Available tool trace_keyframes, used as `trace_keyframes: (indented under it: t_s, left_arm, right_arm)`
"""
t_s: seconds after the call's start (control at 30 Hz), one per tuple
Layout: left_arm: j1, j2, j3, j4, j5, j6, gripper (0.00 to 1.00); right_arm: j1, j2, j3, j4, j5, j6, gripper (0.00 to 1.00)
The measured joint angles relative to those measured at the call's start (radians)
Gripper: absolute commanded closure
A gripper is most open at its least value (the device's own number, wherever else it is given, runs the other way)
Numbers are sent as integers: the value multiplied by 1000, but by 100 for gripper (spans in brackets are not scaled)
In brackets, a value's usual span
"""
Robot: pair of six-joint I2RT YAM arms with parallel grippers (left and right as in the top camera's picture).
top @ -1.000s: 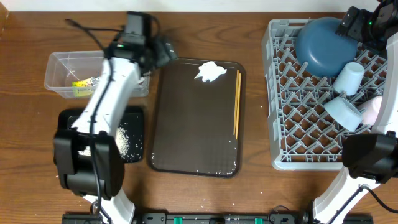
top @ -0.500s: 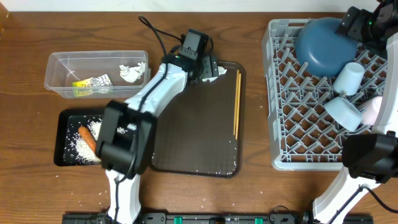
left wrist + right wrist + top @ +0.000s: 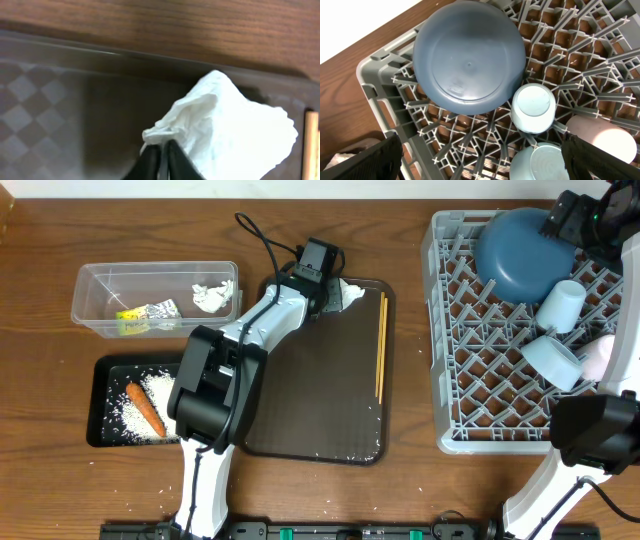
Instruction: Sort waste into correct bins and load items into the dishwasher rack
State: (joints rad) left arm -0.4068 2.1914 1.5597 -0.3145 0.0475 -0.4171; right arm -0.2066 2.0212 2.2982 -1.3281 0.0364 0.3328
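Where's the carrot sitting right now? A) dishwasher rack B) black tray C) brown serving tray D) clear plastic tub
B: in the overhead view the orange carrot lies inside the black tray, on the scattered rice grains.

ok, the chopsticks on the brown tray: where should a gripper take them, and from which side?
Mid-length, from straight above, jaws closing across the pair. The chopsticks lie flat and together, running along the serving tray's right rim and close to it, so the rim-side finger probably has little room; a side approach looks blocked.
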Motion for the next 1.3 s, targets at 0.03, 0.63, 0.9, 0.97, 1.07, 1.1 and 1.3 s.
trace_keyframes:
  t_s: [0.03,0.63,0.9,0.97,1.07,1.1,1.3]
  left_arm:
    - [0,-3,0,-10,0,0,94]
    - [140,-506,2,-233,-571,-10,94]
    - [352,-444,1,-411,-618,-181,26]
    - [389,-433,1,-413,-592,-204,16]
    - [431,-424,1,-428,-536,-229,11]
    - [439,-423,1,-436,-516,-236,11]
    - [447,-424,1,-522,-410,-246,10]
  right_arm:
    - [0,0,0,0,0,0,1]
    - [0,0,0,0,0,0,1]
    - [0,0,0,0,0,0,1]
    - [0,0,0,0,0,0,1]
    - [0,0,0,0,0,0,1]
    - [0,0,0,0,0,0,1]
    - [0,0,0,0,0,0,1]
